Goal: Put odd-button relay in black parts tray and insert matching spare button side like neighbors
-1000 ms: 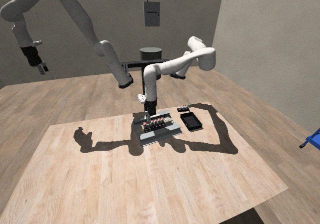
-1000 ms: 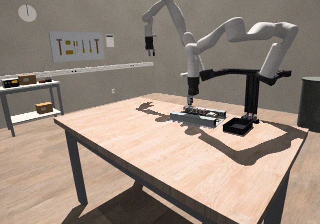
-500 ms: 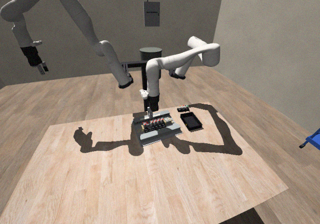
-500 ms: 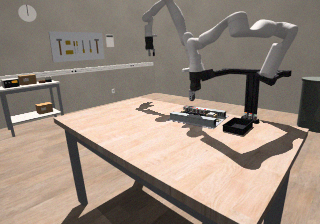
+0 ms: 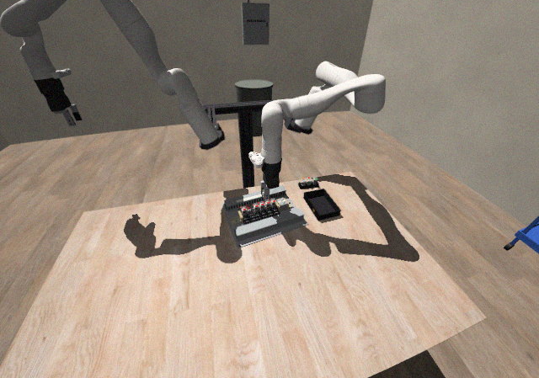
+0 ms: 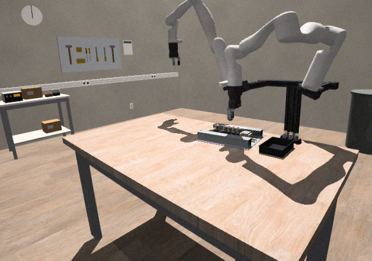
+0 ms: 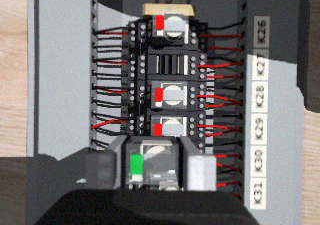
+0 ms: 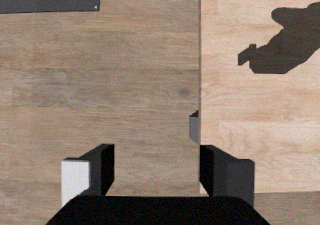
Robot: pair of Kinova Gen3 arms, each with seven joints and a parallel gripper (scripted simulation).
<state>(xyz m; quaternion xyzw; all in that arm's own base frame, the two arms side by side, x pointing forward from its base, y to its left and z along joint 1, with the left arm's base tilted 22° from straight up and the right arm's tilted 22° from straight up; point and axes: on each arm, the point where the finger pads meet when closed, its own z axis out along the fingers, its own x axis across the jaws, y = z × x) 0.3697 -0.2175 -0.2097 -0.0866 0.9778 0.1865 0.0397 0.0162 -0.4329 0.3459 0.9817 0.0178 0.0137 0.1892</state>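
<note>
My left gripper (image 5: 265, 194) (image 6: 229, 118) (image 7: 152, 153) is shut on a clear relay (image 7: 161, 171) with a green button, held upright above the panel (image 5: 257, 230) (image 6: 222, 139) (image 7: 60, 95). In the left wrist view, the K27 socket (image 7: 171, 64) is empty. Red-button relays stand at K26 (image 7: 172, 27), K28 (image 7: 169, 96) and K29 (image 7: 171, 127), buttons on the left; the gripper hides those beyond. The black tray (image 5: 329, 216) (image 6: 268, 152) looks empty. The rack (image 5: 308, 186) (image 6: 297, 141) holds spares with orange, red and green buttons. My right gripper (image 5: 75, 119) (image 6: 175, 63) (image 8: 157, 162) is open and empty, high up.
The panel lies on the table (image 5: 173, 304) (image 6: 186, 177) with raised wire ducts along both sides of the relay row. The tray and rack stand near each other beside the panel. The right arm is away from the panel, and its wrist view shows the floor and a table edge.
</note>
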